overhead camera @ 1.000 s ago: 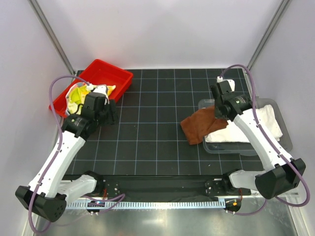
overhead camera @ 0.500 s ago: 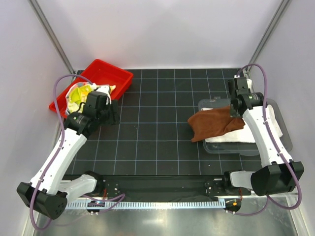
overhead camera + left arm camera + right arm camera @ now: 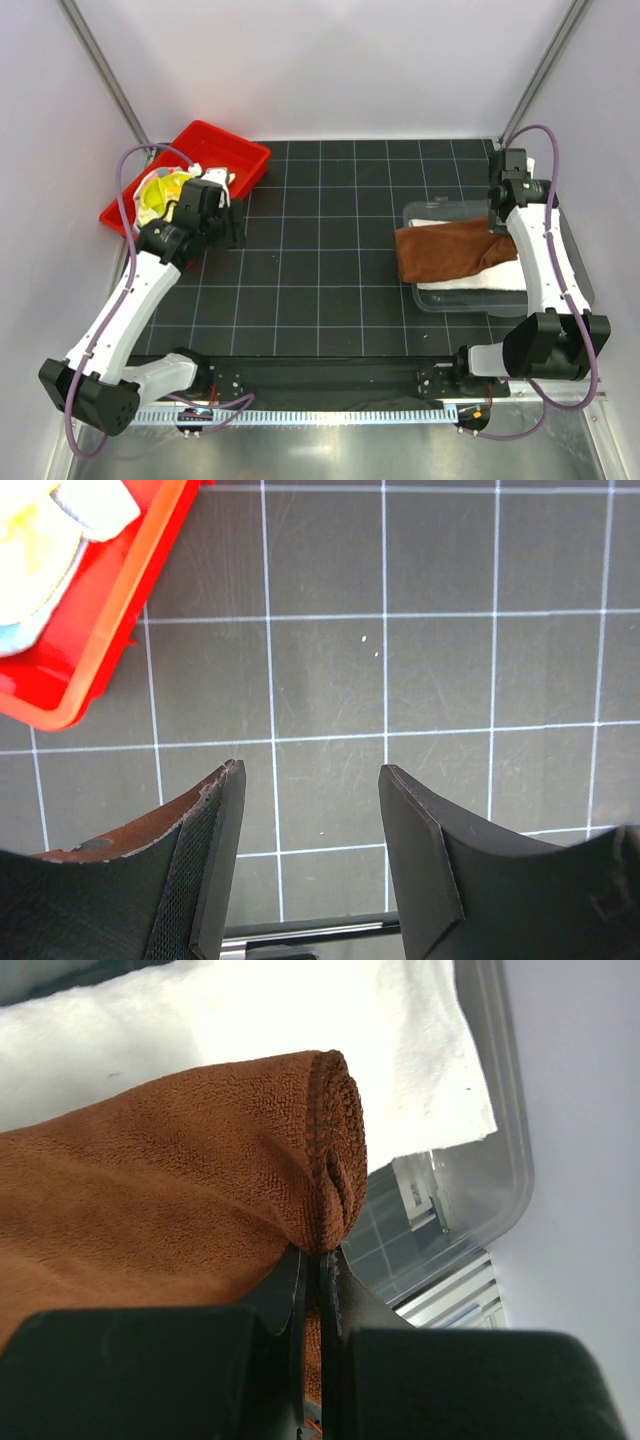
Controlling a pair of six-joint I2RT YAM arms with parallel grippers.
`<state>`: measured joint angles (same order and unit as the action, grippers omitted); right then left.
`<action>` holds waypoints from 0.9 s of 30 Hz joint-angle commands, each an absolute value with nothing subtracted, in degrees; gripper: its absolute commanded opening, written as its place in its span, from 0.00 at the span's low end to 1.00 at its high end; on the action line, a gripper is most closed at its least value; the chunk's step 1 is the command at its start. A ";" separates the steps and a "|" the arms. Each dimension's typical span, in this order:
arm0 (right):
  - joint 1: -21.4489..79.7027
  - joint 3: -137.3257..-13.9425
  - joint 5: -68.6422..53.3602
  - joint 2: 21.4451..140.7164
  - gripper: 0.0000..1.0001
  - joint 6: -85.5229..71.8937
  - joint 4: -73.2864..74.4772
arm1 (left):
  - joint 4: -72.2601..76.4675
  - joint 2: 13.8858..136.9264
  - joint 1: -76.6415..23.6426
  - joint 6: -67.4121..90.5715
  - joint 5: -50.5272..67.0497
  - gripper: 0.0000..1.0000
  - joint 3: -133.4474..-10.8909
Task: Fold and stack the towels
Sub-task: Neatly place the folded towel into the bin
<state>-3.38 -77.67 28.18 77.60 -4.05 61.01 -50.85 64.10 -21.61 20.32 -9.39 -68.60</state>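
A brown towel (image 3: 450, 250) hangs from my right gripper (image 3: 503, 222), which is shut on its folded edge (image 3: 335, 1175) above the clear bin (image 3: 575, 290). Under it in the bin lies a folded white towel (image 3: 480, 282), also bright in the right wrist view (image 3: 250, 1010). A yellow-green towel (image 3: 160, 195) lies crumpled in the red tray (image 3: 215, 140) at the back left, with pale cloth (image 3: 40, 540) beside it. My left gripper (image 3: 222, 225) stands open just right of the tray over bare mat, its fingertips (image 3: 225, 810) apart with nothing between them.
The black gridded mat (image 3: 320, 260) covers the table between the tray and the bin. White walls and slanted frame poles (image 3: 105, 80) close in the back and sides. The tray's red corner (image 3: 90, 670) lies left of my left fingers.
My right gripper has carried the brown towel to the right, further over the bin. My left arm has stayed almost in place, its gripper still open.
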 commanded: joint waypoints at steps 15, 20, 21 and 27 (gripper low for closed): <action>-11.60 -75.41 27.68 90.52 0.03 1.49 41.67 | -49.66 67.93 -21.36 18.90 -6.85 0.60 -76.37; -15.81 -79.71 31.99 97.54 0.20 0.36 40.69 | -49.66 68.73 -21.36 18.28 -6.77 0.61 -76.46; -17.04 -80.76 31.64 98.52 0.31 0.35 41.39 | -49.66 68.82 -21.36 18.19 -6.94 0.61 -76.29; -17.31 -84.99 29.89 98.88 0.68 -3.68 45.70 | -49.83 69.61 -21.44 18.89 -7.03 0.61 -76.82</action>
<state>-17.76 -81.69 29.89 101.95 -1.06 45.04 -50.63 69.47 -21.61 19.05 -7.46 -74.46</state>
